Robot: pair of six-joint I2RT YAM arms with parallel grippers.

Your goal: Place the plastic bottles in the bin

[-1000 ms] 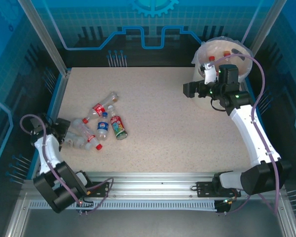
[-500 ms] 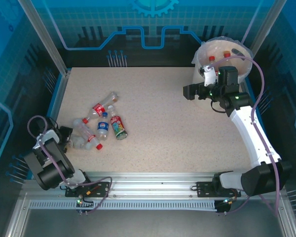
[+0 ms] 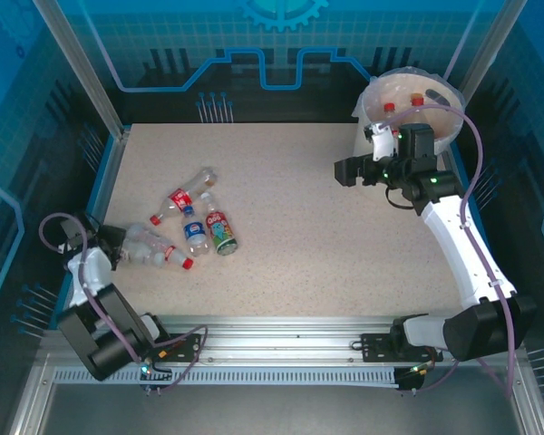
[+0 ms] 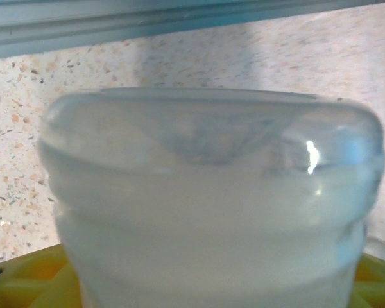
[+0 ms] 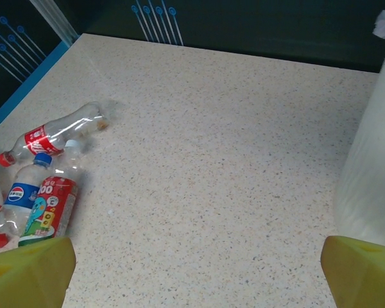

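Note:
Several plastic bottles lie at the table's left: a red-labelled one [image 3: 183, 197], a blue-capped one [image 3: 193, 231] and a colourful-labelled one [image 3: 219, 231]. My left gripper [image 3: 116, 246] is low by the left edge, closing on the base end of a clear red-capped bottle [image 3: 152, 255] lying on its side. That bottle's base [image 4: 212, 192] sits between the yellow pads [image 4: 25, 282]. My right gripper [image 3: 341, 169] hangs open and empty beside the bin [image 3: 446, 134], which holds red-capped bottles [image 3: 389, 108]. The right wrist view shows the open right gripper [image 5: 196, 276] over bare table.
A blue raised border [image 3: 98, 195] runs along the table's left side close to the left gripper. The bin's white wall [image 5: 372, 160] stands just right of the right gripper. The bottles [image 5: 48, 135] lie far left of it.
The left gripper is closing from wide open onto the clear bottle, and the left arm has shifted about at the table's edge. The right gripper barely moved.

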